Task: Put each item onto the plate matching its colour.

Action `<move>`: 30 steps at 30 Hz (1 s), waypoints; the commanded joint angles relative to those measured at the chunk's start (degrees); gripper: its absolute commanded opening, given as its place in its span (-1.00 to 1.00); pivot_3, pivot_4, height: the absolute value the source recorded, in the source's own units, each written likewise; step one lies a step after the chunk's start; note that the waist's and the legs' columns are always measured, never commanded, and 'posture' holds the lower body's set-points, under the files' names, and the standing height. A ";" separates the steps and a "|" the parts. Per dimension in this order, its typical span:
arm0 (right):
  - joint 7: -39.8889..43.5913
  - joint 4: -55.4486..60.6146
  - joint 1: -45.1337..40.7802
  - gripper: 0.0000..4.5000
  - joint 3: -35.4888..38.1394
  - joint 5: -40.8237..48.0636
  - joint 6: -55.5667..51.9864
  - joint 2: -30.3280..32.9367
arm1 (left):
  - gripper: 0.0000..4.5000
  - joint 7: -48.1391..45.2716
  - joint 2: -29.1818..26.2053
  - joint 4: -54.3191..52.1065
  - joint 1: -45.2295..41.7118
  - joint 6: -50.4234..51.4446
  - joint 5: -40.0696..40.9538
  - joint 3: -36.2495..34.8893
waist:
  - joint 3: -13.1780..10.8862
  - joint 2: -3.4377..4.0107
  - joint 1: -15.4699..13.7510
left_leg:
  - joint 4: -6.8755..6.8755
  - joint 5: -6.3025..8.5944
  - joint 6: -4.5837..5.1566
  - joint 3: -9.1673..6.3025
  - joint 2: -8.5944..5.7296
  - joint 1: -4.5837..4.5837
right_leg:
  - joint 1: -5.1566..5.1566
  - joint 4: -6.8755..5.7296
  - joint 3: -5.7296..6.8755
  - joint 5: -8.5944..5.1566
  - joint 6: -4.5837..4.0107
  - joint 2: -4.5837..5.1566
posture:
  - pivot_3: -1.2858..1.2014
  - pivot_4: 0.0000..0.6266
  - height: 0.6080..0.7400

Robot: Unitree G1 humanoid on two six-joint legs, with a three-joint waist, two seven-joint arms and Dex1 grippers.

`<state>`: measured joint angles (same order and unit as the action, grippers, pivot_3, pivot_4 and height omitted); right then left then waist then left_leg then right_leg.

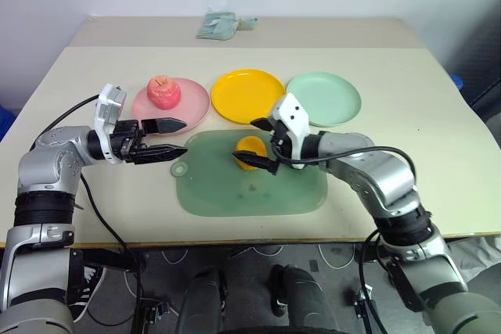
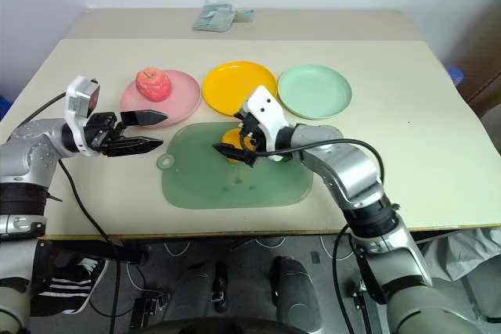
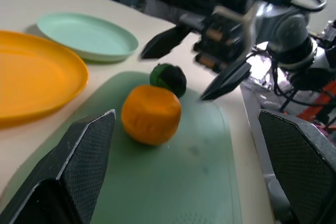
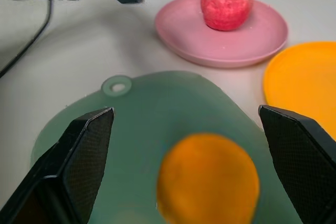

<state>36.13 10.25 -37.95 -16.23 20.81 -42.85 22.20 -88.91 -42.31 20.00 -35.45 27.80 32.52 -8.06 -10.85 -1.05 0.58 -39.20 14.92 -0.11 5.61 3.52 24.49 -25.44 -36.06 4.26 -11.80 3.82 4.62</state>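
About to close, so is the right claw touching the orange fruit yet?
Apart. The right wrist view shows the open right claw with its fingers standing clear on either side of the orange fruit, green mat showing between them.

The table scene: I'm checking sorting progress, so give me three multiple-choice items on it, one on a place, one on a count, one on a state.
1. Where is the apple?
A. on the pink plate
B. on the yellow plate
C. on the mat

2. How many plates hold nothing?
A. none
B. one
C. two

3. How is the right end effector?
A. shut on the orange fruit
B. open at the orange fruit
C. shut, holding nothing

Answers:
1 A, the apple sits on pink.
2 C, the yellow plate and green plate are bare.
3 B, its fingers stand spread on either side of the fruit.
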 commanded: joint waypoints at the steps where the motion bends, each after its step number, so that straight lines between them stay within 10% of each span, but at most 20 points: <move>1: 0.48 -4.12 -1.34 1.00 -1.50 -3.25 3.62 -1.16 | 0.97 0.99 -0.40 -3.15 1.03 -0.20 2.10 -2.50 | 0.00 0.00 0.15 | 0.01 0.00 0.00 0.01 0.00 0.00 | 0.00 0.00 0.00 0.00 0.01 0.00 | 0.03 -0.52 1.00; 8: 4.33 -11.57 -1.17 1.00 -5.97 -9.26 7.64 -0.37 | 0.97 2.95 -1.19 -5.84 3.83 -0.28 2.79 -3.72 | -0.01 0.02 0.35 | 0.04 0.00 0.00 0.02 0.02 -0.02 | -0.04 -0.04 0.00 0.00 0.00 -0.05 | 0.03 -0.52 1.00; 12: 5.59 -11.41 -2.49 0.47 -3.07 -7.64 7.55 -2.14 | 1.00 4.47 -0.86 -6.46 4.46 -0.69 3.32 -4.80 | -0.01 0.02 0.23 | 0.04 0.00 -0.01 0.02 0.02 -0.02 | -0.04 -0.03 0.00 0.00 0.01 -0.04 | 0.03 -0.52 1.00; 18: -0.14 -16.95 -9.15 0.43 4.60 -7.57 11.76 -7.47 | 1.00 13.33 1.72 -2.74 2.31 -6.13 -0.69 -5.14 | -0.02 0.03 0.26 | 0.04 -0.01 -0.02 0.03 0.03 -0.03 | -0.05 -0.04 0.00 0.01 0.01 -0.04 | 0.03 -0.52 1.00; 30: -13.50 -60.69 -24.93 0.43 6.49 -19.53 35.87 -15.27 | 1.00 30.85 8.70 3.15 -1.64 -19.80 -8.69 -5.48 | -0.02 0.04 0.60 | 0.08 -0.03 -0.05 0.12 0.01 -0.02 | -0.07 -0.04 0.00 0.03 0.02 -0.02 | 0.03 -0.52 1.00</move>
<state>23.57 -47.57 -59.44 -11.70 1.20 -10.59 8.05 -60.16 -33.42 23.69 -35.80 9.41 24.20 -12.19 -10.87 -1.02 1.17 -39.10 14.89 -0.17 5.74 3.53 24.49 -25.54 -36.11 4.26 -11.77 3.84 4.59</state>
